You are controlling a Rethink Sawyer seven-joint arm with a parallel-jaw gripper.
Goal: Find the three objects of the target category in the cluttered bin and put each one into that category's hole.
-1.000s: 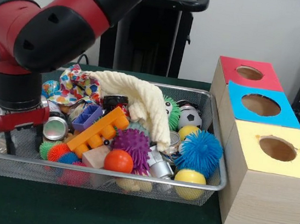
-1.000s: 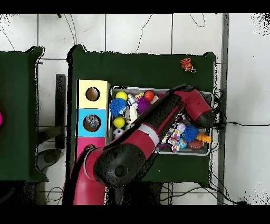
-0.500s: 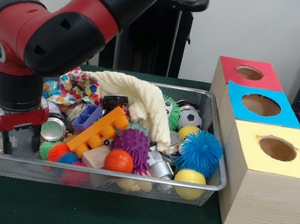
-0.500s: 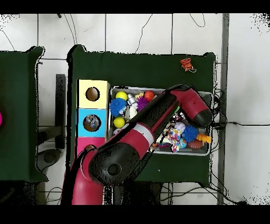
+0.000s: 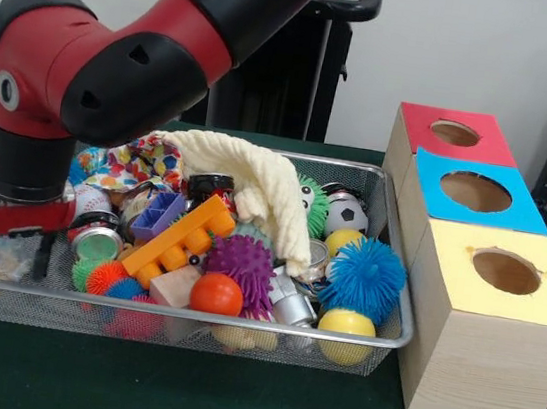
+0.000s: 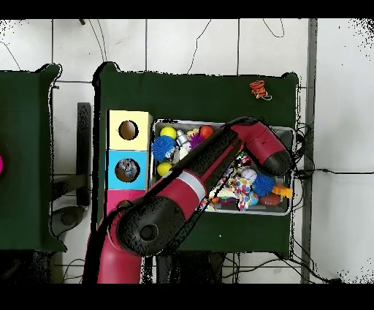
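Note:
The silver wire-mesh bin [image 5: 260, 152] is full of mixed toys; it also shows in the overhead view [image 6: 286, 211]. My gripper [image 5: 13, 266] is open and empty at the bin's left end in the front view, its fingertips down among the clutter beside a silver can [image 5: 97, 242]. In the overhead view the arm [image 6: 219, 157] covers the gripper. The blue-surround hole [image 5: 475, 192] is in the middle wooden box to the right of the bin, seen from above too [image 6: 127, 170].
A cream cloth [image 5: 257, 177] drapes over the bin's middle. An orange block toy [image 5: 183, 238], purple spiky ball [image 5: 242, 264], blue spiky ball [image 5: 365, 275], orange ball [image 5: 216, 294] and soccer ball [image 5: 347, 214] lie around it. Red-surround [image 5: 454, 134] and yellow-surround [image 5: 506, 271] holes flank the blue one.
The gripper has moved left in the front view, toward the bin's left end, away from the silver can. The can has shifted slightly; the other toys have not visibly moved.

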